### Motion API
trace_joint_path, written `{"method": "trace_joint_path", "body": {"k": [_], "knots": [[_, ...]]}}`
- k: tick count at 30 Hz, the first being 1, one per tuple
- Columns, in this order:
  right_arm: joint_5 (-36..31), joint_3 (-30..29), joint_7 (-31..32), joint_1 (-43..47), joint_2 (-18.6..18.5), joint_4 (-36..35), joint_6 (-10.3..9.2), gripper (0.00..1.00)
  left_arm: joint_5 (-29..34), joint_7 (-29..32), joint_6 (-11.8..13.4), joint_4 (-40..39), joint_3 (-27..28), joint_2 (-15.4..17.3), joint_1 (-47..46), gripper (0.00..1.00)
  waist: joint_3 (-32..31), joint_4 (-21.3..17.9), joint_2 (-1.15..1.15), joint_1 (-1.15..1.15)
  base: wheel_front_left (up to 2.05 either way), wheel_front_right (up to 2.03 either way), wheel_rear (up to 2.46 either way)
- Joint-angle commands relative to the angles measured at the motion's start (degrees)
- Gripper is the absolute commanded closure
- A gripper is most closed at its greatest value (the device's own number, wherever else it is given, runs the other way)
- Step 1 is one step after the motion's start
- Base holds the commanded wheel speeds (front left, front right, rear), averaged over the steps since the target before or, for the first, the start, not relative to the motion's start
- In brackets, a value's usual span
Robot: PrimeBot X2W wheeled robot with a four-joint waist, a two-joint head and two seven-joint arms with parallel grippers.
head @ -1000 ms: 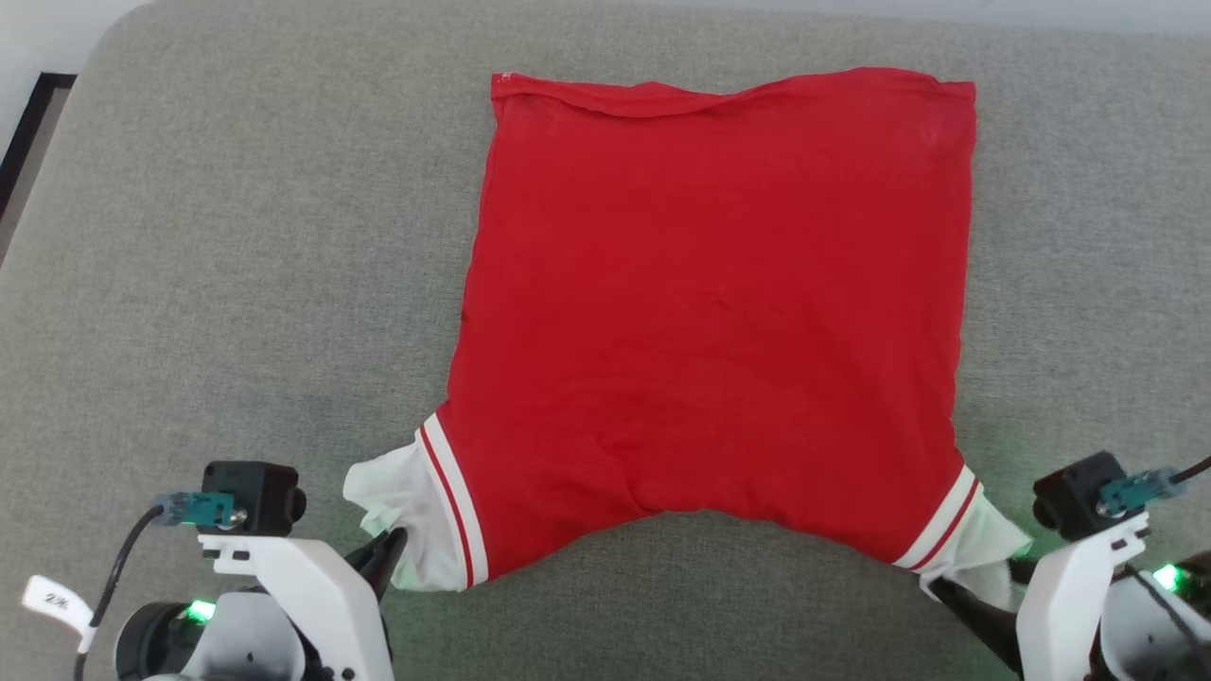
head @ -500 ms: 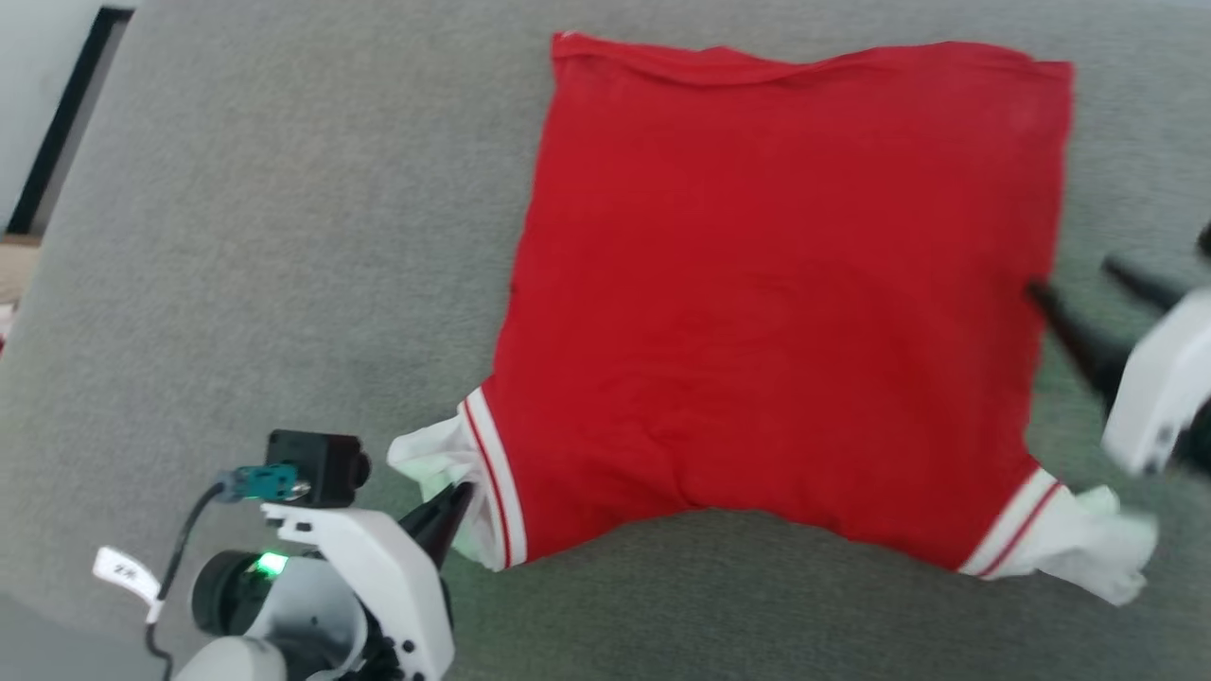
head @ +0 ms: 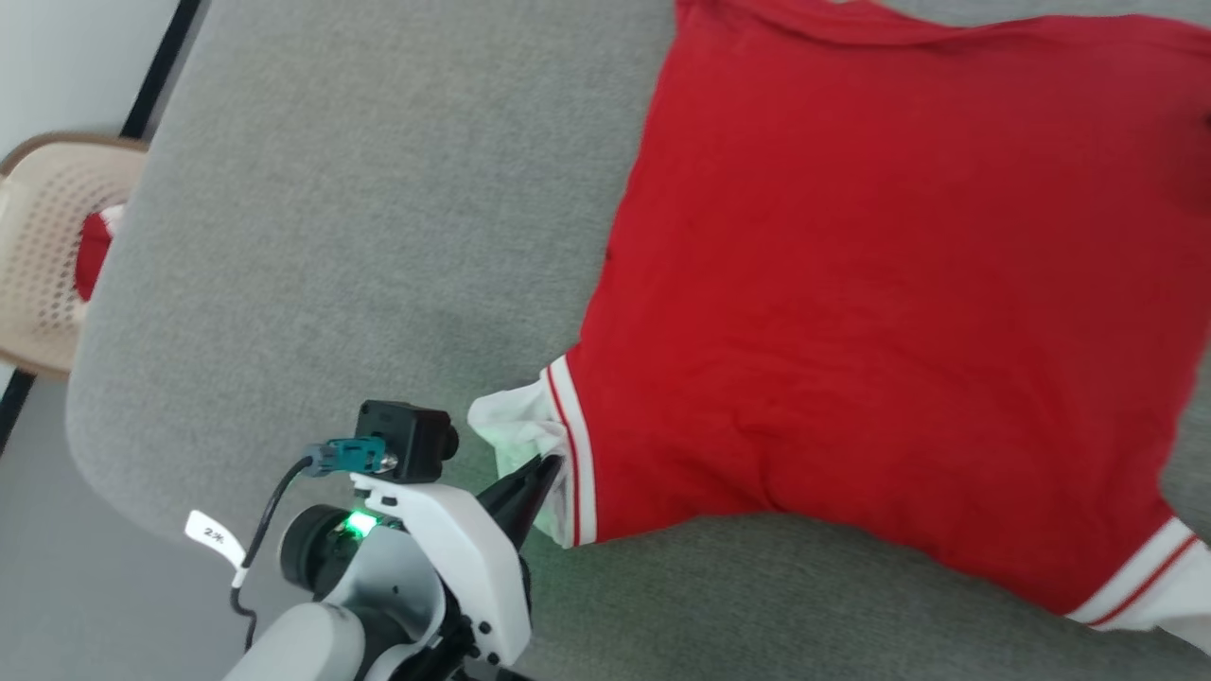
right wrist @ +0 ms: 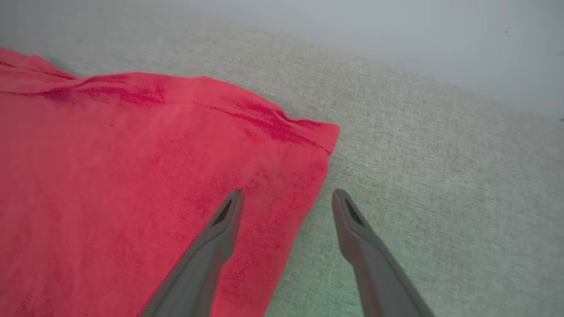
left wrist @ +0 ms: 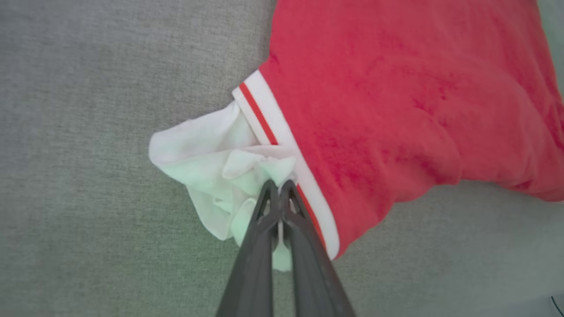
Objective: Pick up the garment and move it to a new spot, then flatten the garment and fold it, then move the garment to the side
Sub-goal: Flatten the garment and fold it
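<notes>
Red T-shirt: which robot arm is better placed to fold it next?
Probably left: the left gripper is shut on the white sleeve of the bright red soft T-shirt; the right gripper is open over its edge.

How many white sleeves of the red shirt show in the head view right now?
2. One sleeve is at the shirt's lower left, pinched in the left hand. The other sleeve is at the lower right edge, partly cropped.
</notes>
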Motion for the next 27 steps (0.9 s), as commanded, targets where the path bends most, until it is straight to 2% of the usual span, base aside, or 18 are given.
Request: {"method": "trace_joint_path", "body": {"k": [1,5,10,11,12,13,19,27], "knots": [[-1.1,0.2,1.0,-1.6,-0.6,1.8,-0.02,0.00,-0.2,-0.4,-0.4,0.2,-0.2,-0.6,-0.8,1.00,1.4,1.5,0.00,0.00,0.00,0.00,0.00],[-2.7,0.2,6.2,-6.5,-0.8,11.0,-0.02,0.00,-0.5,-1.2,-1.5,1.3,-0.8,-1.7,-1.9,1.00,3.0,3.3,0.00,0.00,0.00,0.00,0.00],[-2.0,-0.8,13.1,-6.7,1.7,19.2,-0.02,0.00,-0.9,-1.7,-2.1,2.1,-0.9,-2.3,-2.5,1.00,3.9,3.9,0.00,0.00,0.00,0.00,0.00],[-2.0,0.4,15.4,-6.1,2.3,20.5,-0.02,0.19,-1.2,-1.7,-2.2,2.4,-0.9,-2.5,-2.6,1.00,4.0,3.9,0.00,0.00,0.00,0.00,0.00],[-1.6,1.5,17.6,-5.6,2.5,21.4,0.00,0.82,-1.3,-1.9,-2.3,2.6,-0.9,-2.6,-2.7,1.00,4.1,3.9,0.00,0.00,0.00,0.00,0.00],[-1.5,2.5,18.8,-5.3,2.2,21.5,0.01,1.00,-1.3,-2.0,-2.3,2.7,-0.8,-2.6,-2.8,1.00,4.1,3.8,0.00,0.00,0.00,0.00,0.00],[1.5,5.9,15.1,-5.8,0.2,16.3,0.00,1.00,-1.3,-3.1,-2.6,4.0,0.1,-1.9,-2.6,1.00,2.2,1.5,0.00,0.00,0.00,0.00,0.00],[10.5,12.4,10.0,1.2,-2.9,-0.6,-0.01,1.00,-2.3,-3.1,-1.7,5.2,2.8,0.7,-1.5,1.00,-2.0,-5.2,0.00,0.00,0.00,0.00,0.00]]}}
